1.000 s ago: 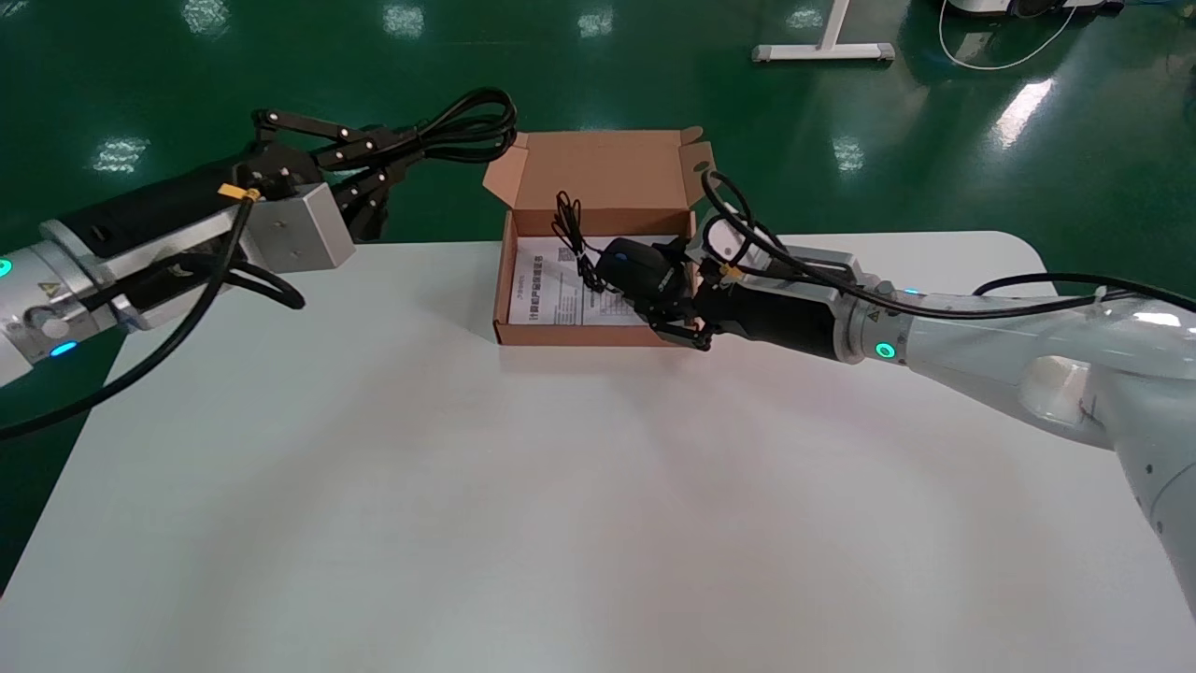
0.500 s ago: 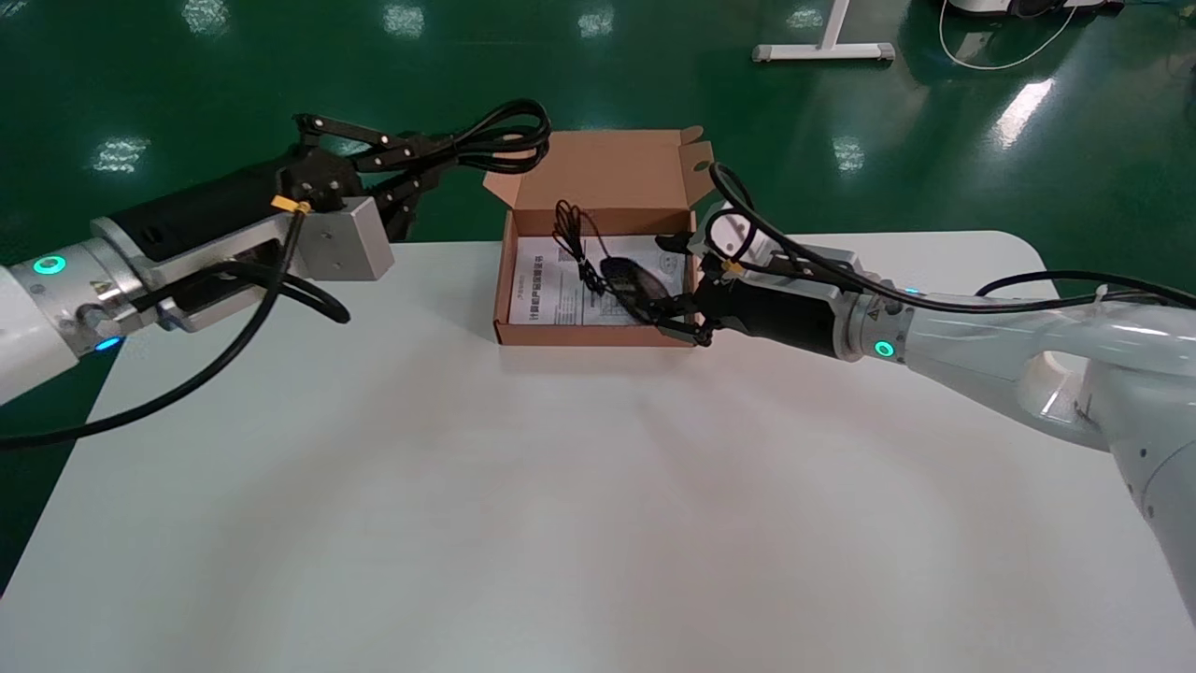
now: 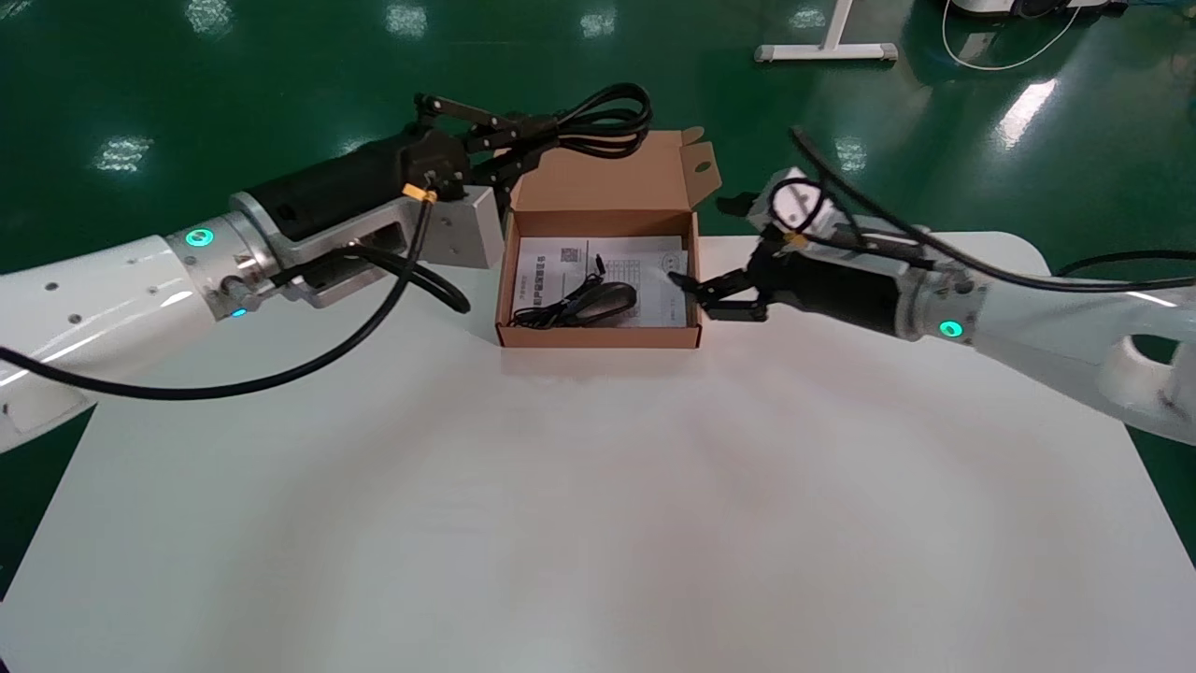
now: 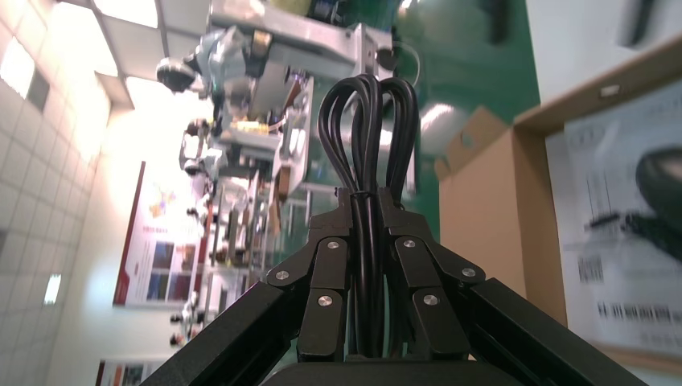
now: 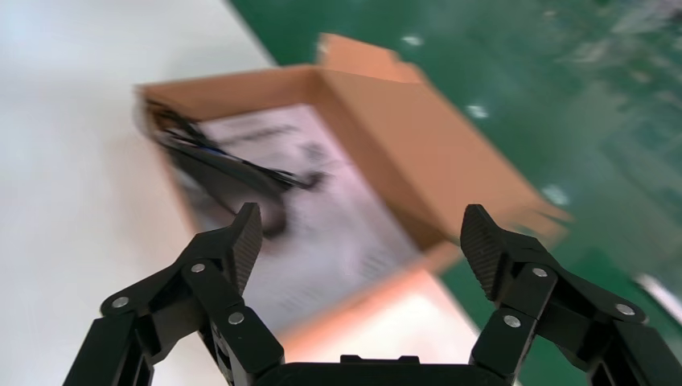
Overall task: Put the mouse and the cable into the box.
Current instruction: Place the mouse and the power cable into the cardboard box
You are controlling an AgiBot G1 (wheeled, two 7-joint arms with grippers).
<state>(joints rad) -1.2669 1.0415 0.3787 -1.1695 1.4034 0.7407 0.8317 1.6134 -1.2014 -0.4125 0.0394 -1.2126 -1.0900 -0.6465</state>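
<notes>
Left arm, right arm: white shells carrying black wrists, green rings glowing, black wiring trailing (yellow clips); left gripper, right gripper showing silver screws.

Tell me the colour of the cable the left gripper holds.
Black. The left wrist view shows the cable best, clamped in the left gripper.

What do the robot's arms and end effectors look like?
Left arm and right arm: white shells, black forearms, silver wrist blocks, green indicator lights, black cables with yellow tags. The left end effector and right end effector are black linkage fingers with silver rivets.
</notes>
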